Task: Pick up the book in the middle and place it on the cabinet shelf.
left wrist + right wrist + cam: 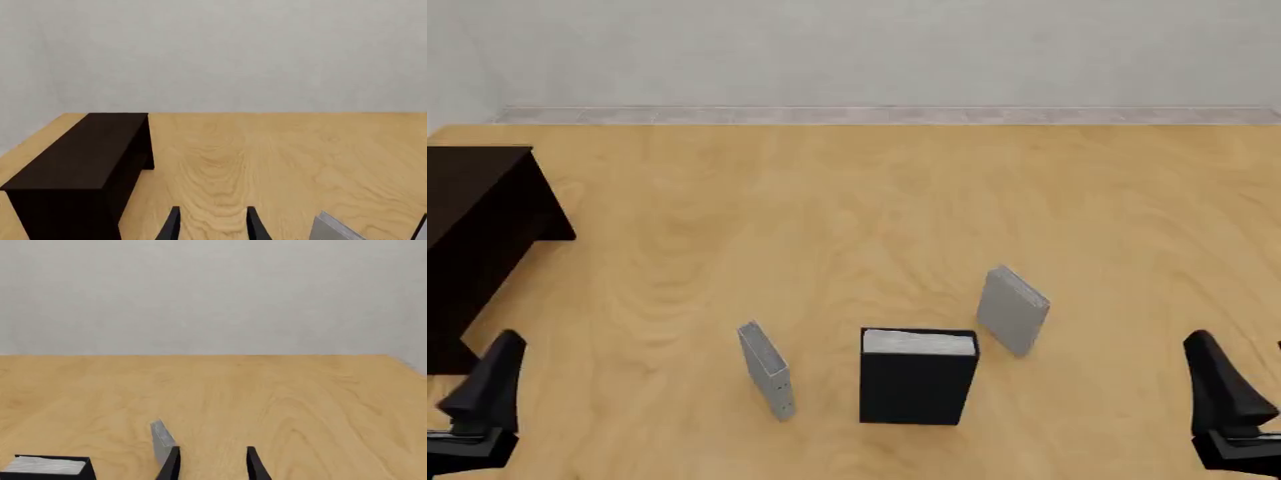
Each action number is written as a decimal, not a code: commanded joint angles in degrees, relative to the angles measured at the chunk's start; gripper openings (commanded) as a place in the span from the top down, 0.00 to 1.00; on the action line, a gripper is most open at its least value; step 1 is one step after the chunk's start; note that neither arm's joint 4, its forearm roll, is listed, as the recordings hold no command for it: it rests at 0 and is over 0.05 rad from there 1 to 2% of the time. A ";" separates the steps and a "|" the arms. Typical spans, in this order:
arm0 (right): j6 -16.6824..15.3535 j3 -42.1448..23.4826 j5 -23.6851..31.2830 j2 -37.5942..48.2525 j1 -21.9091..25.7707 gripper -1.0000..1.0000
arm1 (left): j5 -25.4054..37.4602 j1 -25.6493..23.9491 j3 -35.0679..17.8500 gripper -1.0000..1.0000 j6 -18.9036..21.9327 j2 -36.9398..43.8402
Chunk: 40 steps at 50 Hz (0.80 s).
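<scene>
The thick black book (918,378) with its white page block stands upright near the table's front, between two thin grey books; its top corner shows in the right wrist view (48,467). The dark cabinet shelf (474,225) sits at the far left and fills the left wrist view's side (80,165). My left gripper (483,385) waits at the front left, fingers apart (212,225), holding nothing. My right gripper (1228,385) rests at the front right, also open (212,465) and empty. Both are well away from the book.
A thin grey book (766,369) stands left of the black one, another grey book (1013,310) to its right and slightly farther back (160,440). The wooden table (854,200) stretches to a pale wall behind.
</scene>
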 commanded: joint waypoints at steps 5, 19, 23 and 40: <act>4.11 0.01 -0.36 0.45 1.07 0.00 | 0.92 -2.54 -0.06 0.00 0.44 0.62; 5.59 -0.05 -0.65 0.34 1.26 0.00 | 9.19 -5.81 -7.76 0.00 -5.56 1.11; 6.01 0.02 -0.83 0.65 1.07 0.00 | 11.91 -6.61 -10.66 0.00 -4.90 0.46; 6.75 0.07 -0.93 1.24 2.05 0.00 | 16.60 -12.45 -15.65 0.00 4.17 1.55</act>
